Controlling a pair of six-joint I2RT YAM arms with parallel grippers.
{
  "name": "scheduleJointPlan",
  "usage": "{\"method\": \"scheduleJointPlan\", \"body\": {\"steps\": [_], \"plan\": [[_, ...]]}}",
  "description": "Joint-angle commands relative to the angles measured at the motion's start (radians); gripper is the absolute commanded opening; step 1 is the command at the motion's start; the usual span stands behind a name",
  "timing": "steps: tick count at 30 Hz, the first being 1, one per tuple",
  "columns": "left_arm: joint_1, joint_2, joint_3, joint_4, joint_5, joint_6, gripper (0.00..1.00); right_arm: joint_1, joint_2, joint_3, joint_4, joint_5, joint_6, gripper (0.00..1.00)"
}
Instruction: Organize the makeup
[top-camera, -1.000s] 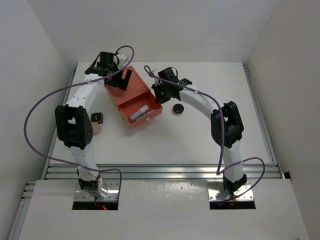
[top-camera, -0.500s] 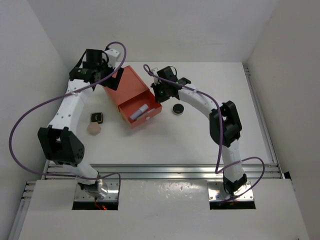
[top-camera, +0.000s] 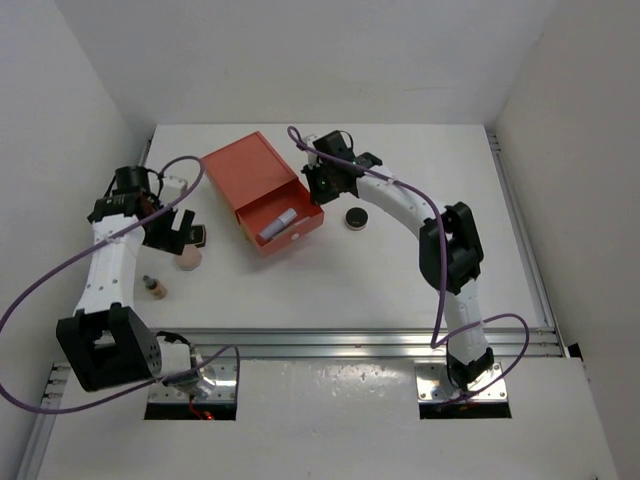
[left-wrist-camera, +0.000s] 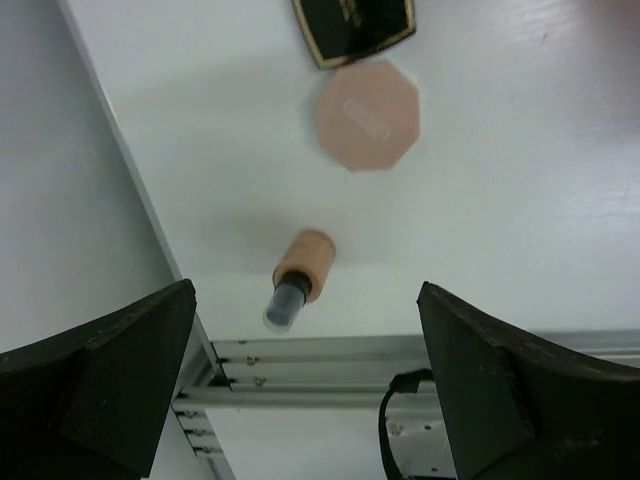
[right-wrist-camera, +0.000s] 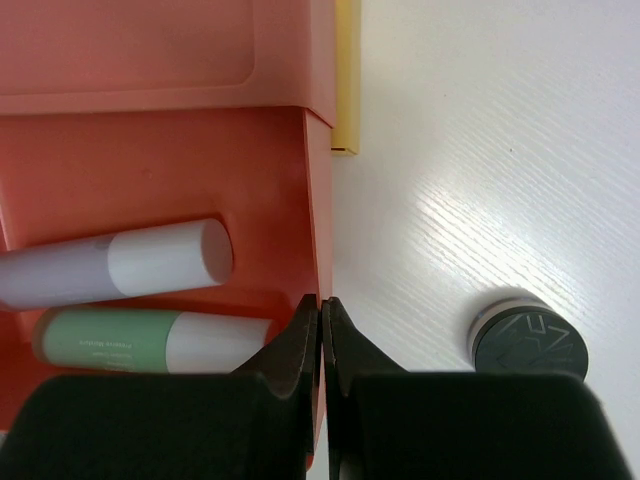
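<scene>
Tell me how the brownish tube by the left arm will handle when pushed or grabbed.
The brownish tube is round and appears to stand upright, so a push would probably tip it over, perhaps toward the table edge close by. Small, it is likely light. Its smooth body may slip in a loose grip.

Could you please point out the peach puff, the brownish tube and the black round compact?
peach puff (left-wrist-camera: 367, 114), left wrist view, middle of its face.
brownish tube (left-wrist-camera: 305, 258), left wrist view, its tan body.
black round compact (right-wrist-camera: 530, 347), right wrist view, its lid top.
</scene>
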Motion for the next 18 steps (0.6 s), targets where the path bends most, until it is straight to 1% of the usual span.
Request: {"method": "scheduleJointPlan", "body": {"steps": [1,2,3,4,6,8,9,11,14,15,18], "plan": [[0.077,-0.074,-0.028,-0.019,0.007,0.062,1.00,-0.002,-0.011,0.077,0.032,-0.003,0.026,0.00],[0.099,-0.084,-0.039,-0.034,0.007,0.062,1.00,-0.004,-0.010,0.077,0.032,-0.001,0.026,0.00],[0.137,-0.084,-0.039,-0.045,0.039,0.077,1.00,-0.002,-0.007,0.082,0.032,0.000,0.027,0.00],[0.153,-0.084,-0.039,-0.054,0.058,0.086,1.00,-0.005,-0.008,0.080,0.034,-0.004,0.031,0.00],[0.174,-0.084,-0.039,-0.083,0.126,0.097,1.00,-0.010,-0.010,0.080,0.034,-0.009,0.031,0.00],[0.183,-0.084,-0.072,-0.083,0.153,0.097,1.00,-0.013,-0.010,0.077,0.034,-0.009,0.034,0.00],[0.183,-0.084,-0.089,-0.083,0.153,0.097,1.00,-0.013,-0.013,0.077,0.034,-0.011,0.034,0.00],[0.193,-0.094,-0.149,-0.030,0.132,0.082,1.00,-0.010,-0.016,0.077,0.032,-0.011,0.029,0.00],[0.232,-0.104,-0.213,0.027,0.083,0.039,1.00,-0.012,-0.016,0.074,0.025,-0.004,0.020,0.00],[0.242,-0.090,-0.224,0.065,0.072,0.028,1.00,-0.012,-0.016,0.075,0.022,-0.003,0.017,0.00],[0.268,-0.045,-0.243,0.099,0.072,-0.010,1.00,-0.012,-0.014,0.069,0.020,-0.003,0.015,0.00]]}}
